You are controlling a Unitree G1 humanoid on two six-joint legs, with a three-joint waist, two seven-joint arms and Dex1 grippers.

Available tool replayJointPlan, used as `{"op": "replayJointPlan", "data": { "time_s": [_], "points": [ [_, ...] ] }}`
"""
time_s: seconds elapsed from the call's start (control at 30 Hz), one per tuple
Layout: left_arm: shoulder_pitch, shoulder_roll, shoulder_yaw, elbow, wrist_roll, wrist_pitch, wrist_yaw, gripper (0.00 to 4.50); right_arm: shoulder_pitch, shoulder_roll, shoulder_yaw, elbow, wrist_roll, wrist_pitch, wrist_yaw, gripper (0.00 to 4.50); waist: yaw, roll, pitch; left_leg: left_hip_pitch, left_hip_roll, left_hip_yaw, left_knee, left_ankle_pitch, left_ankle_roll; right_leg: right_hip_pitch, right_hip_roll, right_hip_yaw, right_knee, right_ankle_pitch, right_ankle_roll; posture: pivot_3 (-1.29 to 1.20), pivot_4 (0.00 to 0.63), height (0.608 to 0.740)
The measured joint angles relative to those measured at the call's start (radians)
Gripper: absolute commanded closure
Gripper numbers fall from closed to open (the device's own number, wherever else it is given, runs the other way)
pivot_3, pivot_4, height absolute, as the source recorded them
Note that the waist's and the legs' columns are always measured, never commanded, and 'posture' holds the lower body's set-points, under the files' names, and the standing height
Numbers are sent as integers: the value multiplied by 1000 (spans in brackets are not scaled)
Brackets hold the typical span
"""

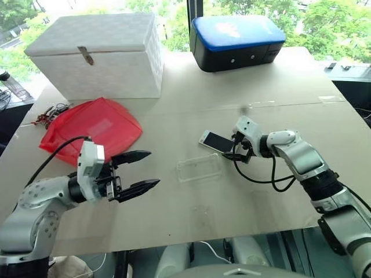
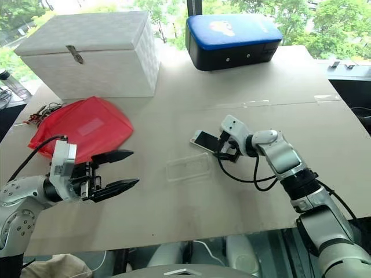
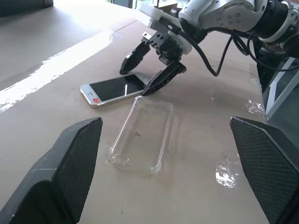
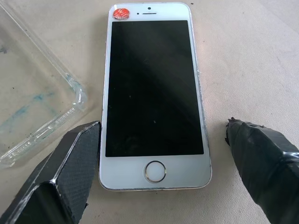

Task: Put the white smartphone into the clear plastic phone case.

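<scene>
The broad beige tabletop (image 1: 191,220) carries everything, and at its middle lie the two task items, just beside one another. The clear plastic phone case (image 1: 199,167), a thin transparent shell with rounded corners, lies flat with its hollow side up, and nothing is in it. Just past its far right corner lies the white smartphone (image 1: 215,141), a flat rectangular phone with a black screen and white bezels, face up on the tabletop and not yet held.

The relation that matters is between the phone and the right tool (image 1: 238,147). In the right wrist view the phone's long axis runs straight away from the tool, home-button end nearest, and the two black fingers stand spread wide to either side of that near end, so the phone's short width lies between them. The fingertips (image 3: 159,83) are down at table level on either side of the phone's end; whether one is touching it I cannot tell. The right arm reaches forward and inward across the tabletop, its wrist pitched down toward the phone, and it is much the nearer arm.

The left tool (image 1: 139,172) hovers well apart to the case's left, pointing nearly level toward it, its fingers likewise wide and holding nothing. By my judgement, the next move is the right tool closing across the phone's width.
</scene>
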Motion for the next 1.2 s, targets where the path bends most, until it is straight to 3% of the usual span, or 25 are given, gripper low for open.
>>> {"op": "replayJointPlan", "data": {
  "time_s": [0.03,0.07,0.17,0.2,0.47,0.73,1.2],
  "points": [
    [4,-2,0,6,4,-7,0,72,-2,5,0,5,-3,-3,0,0,-2,0,0,0,0,0,0,0,0,0,0,0,0,0,0,0,150,740],
    [9,-2,-1,13,9,-14,2,0,-5,11,0,12,-6,-9,1,527,-4,0,0,0,1,0,-1,0,0,0,1,1,0,0,-1,0,150,740],
    [15,-8,-6,15,12,-33,18,0,-6,25,1,29,-16,-42,12,1568,-4,0,0,0,1,-1,-1,0,0,0,2,1,0,1,-1,0,150,740],
    [15,-8,-6,15,13,-34,20,0,-7,26,1,30,-20,-46,16,1627,-3,0,0,0,1,-1,-1,0,0,0,2,1,0,1,-1,0,150,740],
    [27,-32,-28,12,20,-36,67,0,47,1,-49,28,-8,-161,57,1630,10,0,0,-2,0,-1,-4,0,0,-2,1,1,-2,1,-1,0,150,740],
    [33,-43,-47,18,41,-50,86,0,57,-82,-102,-92,111,-220,252,1750,31,6,5,-17,0,-2,-3,2,-5,-16,-1,-1,-3,1,-1,0,150,740],
    [85,-33,-51,69,87,-107,61,0,32,-153,102,-199,-52,-341,331,1750,54,6,5,-20,-1,-3,-3,3,-5,-17,-2,-3,-4,1,-1,0,150,740]
  ]
}}
